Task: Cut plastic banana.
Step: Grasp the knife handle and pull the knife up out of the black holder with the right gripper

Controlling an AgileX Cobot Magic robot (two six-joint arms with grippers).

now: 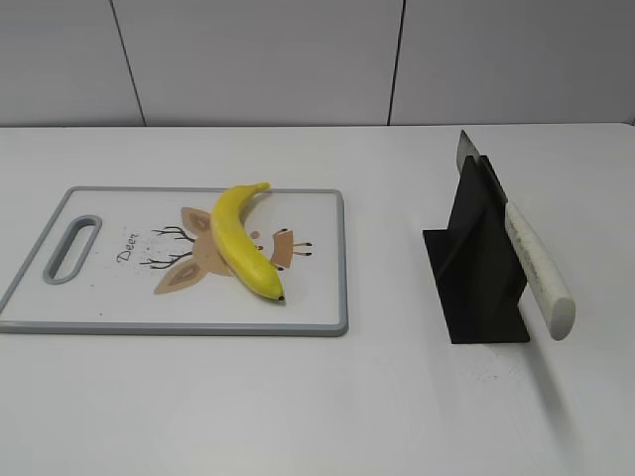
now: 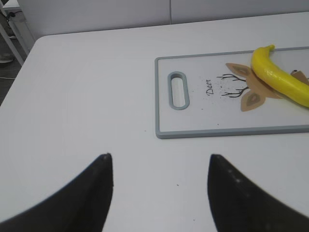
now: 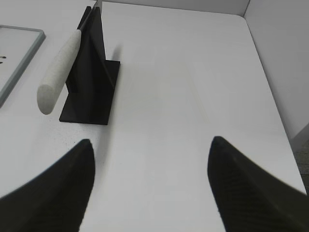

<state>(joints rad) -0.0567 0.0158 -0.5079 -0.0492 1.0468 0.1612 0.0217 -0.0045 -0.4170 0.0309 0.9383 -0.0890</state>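
Nearest the lens in the left wrist view, the left gripper hangs over bare white table, its two dark fingers spread wide with only tabletop between them, holding nothing. Same story in the right wrist view: the right gripper has its fingers well apart, empty, poised above the table short of the knife stand. Neither gripper shows in the exterior view.

Take the cutting board as the landmark. It lies flat on the left side of the table, white with a grey rim, an oval handle slot at its left end and a printed deer drawing with the word "Deer" near its middle. The plastic banana rests on the board, right on top of that drawing, lying at a slant: its stem end points to the board's far edge, its dark tip toward the near edge. It is whole and glossy yellow.

Well to the right of the board, apart from it, stands the black knife stand on its flat base. The knife sits in it, tilted, blade tip poking up past the stand's far top edge and the pale handle sloping down toward the camera, overhanging the base. Beyond the board, a pale panelled wall closes off the far side.
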